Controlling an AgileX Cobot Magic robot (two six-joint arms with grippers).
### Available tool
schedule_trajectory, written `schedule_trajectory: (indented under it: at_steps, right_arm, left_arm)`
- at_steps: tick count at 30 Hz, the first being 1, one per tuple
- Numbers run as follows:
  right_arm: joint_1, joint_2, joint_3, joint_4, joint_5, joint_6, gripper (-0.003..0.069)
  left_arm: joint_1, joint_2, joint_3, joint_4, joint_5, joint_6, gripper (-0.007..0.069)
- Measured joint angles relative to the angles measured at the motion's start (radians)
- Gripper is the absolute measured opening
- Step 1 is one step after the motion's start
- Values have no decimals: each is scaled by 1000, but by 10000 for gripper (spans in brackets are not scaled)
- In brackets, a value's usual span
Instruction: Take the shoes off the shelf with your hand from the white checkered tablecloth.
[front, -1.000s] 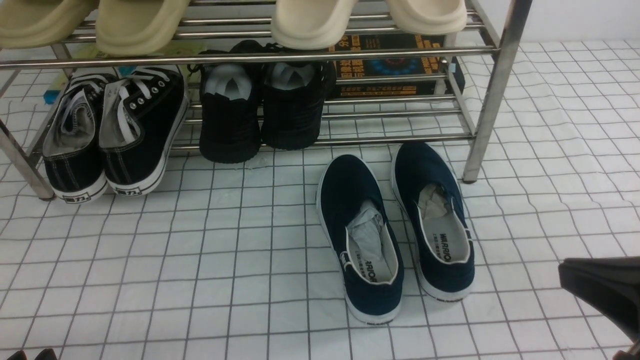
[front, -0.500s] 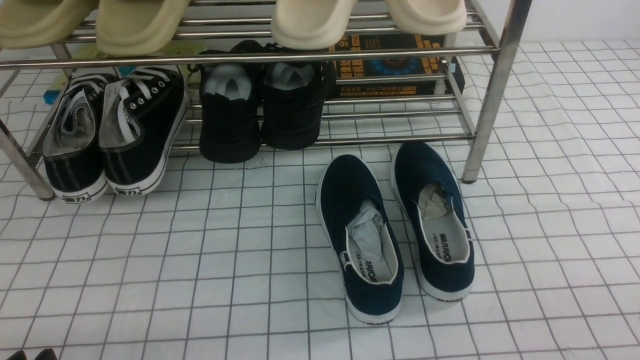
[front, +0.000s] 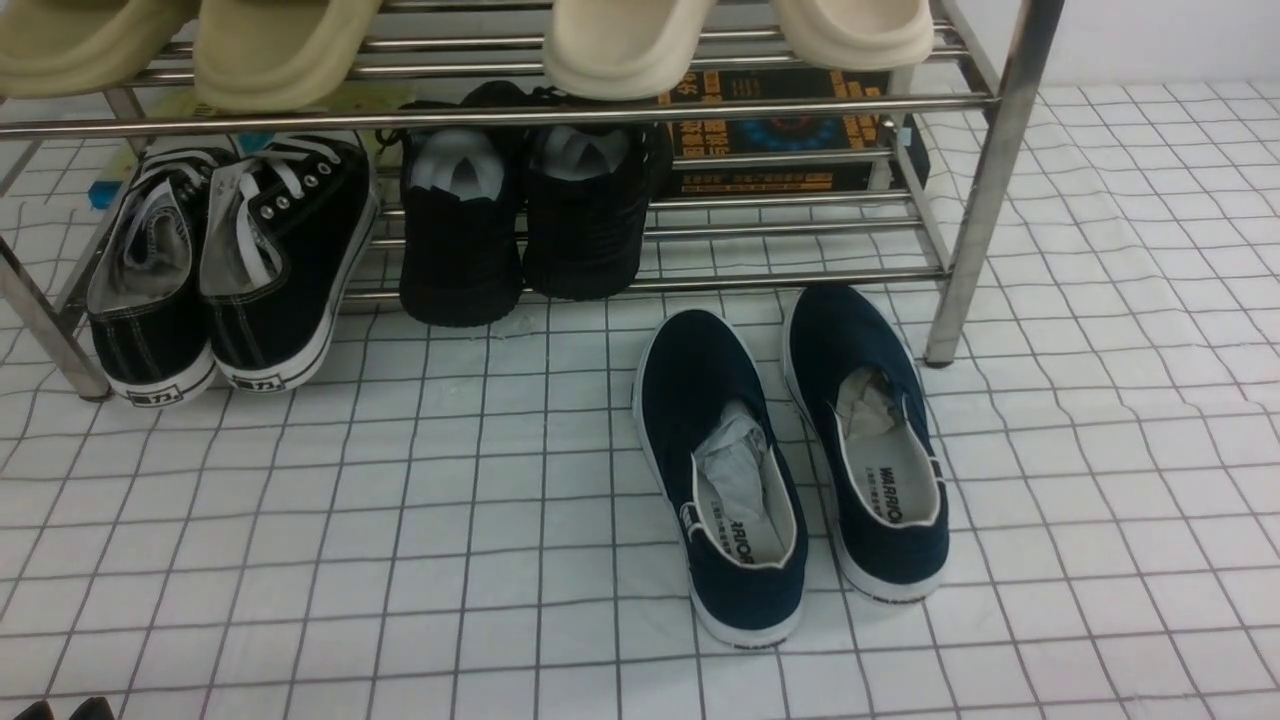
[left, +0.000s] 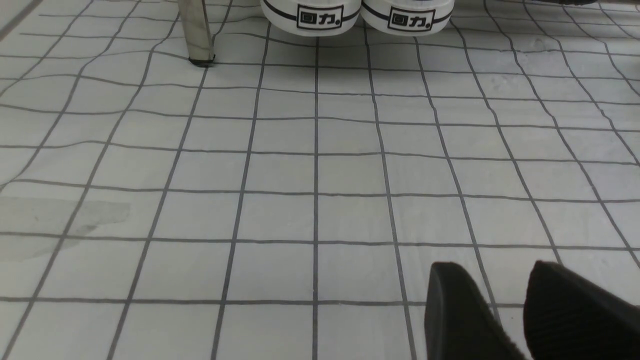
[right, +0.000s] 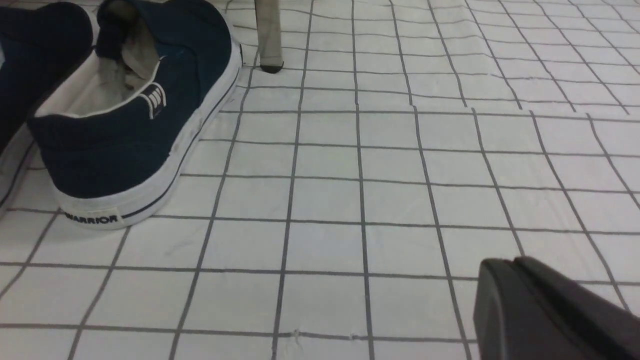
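The pair of navy shoes stands on the white checkered tablecloth (front: 400, 500), just in front of the shelf (front: 500, 110), heels toward me: one (front: 690, 370) on the left, one (front: 840, 335) next to the shelf's right post (front: 985, 190). The right wrist view shows the right-hand shoe (right: 150, 125) and the post (right: 268, 35). My right gripper (right: 505, 267) is shut and empty, low over the cloth, apart from that shoe. My left gripper (left: 495, 270) is open and empty; its tips (front: 62, 710) show at the bottom left.
Black lace-up sneakers (front: 280, 260) and all-black shoes (front: 520, 240) sit on the lower tier; the sneakers' heels (left: 360, 15) show beside the left post (left: 196, 30). Beige slippers (front: 620, 40) lie on the upper tier. A dark box (front: 790, 130) stands behind the shelf.
My right gripper, seen at the lower right edge of the front view a second ago, has drawn back out of that view. The shoes and left gripper have not moved.
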Motion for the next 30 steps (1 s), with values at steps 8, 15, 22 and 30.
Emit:
schedule_trajectory:
  at_steps: [8, 15, 22, 30]
  right_arm:
    - [-1, 0, -1, 1, 7, 0, 37]
    - [-1, 0, -1, 1, 7, 0, 46]
    - [-1, 0, -1, 1, 7, 0, 53]
    - [-1, 0, -1, 1, 7, 0, 68]
  left_arm:
    - [0, 0, 0, 0, 0, 0, 240]
    - [0, 0, 0, 3, 0, 0, 240]
    - [0, 0, 0, 4, 0, 0, 240]
    - [0, 0, 0, 7, 0, 0, 240]
